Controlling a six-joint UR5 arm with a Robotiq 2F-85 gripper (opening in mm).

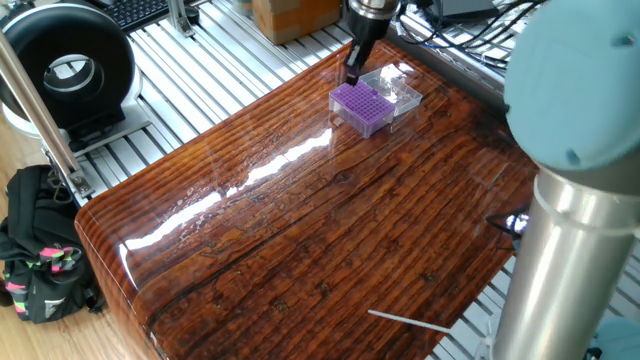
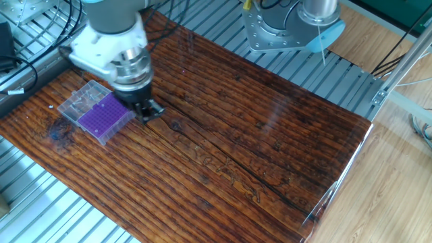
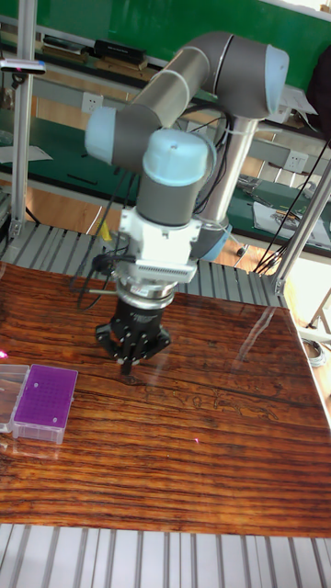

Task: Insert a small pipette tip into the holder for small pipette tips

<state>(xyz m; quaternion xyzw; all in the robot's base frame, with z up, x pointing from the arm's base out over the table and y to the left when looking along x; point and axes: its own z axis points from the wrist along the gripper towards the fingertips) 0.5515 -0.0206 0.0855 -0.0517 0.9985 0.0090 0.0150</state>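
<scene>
Rack (image 3: 43,401) of purple plastic sits at nine o'clock on the table (image 3: 211,459), light, easily nudged. Gripper (image 3: 129,366) hovers right of it; tip too thin to see, fingers closed. Grasp any tip near its wide end, gently.

gripper (image 3: 128,365) low, pointing straight down

The table (image 1: 300,230) has a glossy, dark, streaked wood top, set on ribbed metal slats (image 1: 230,70); the purple rack (image 1: 359,107) lies on it near one corner. Its clear lid (image 1: 398,88) lies flat beside it.
</scene>
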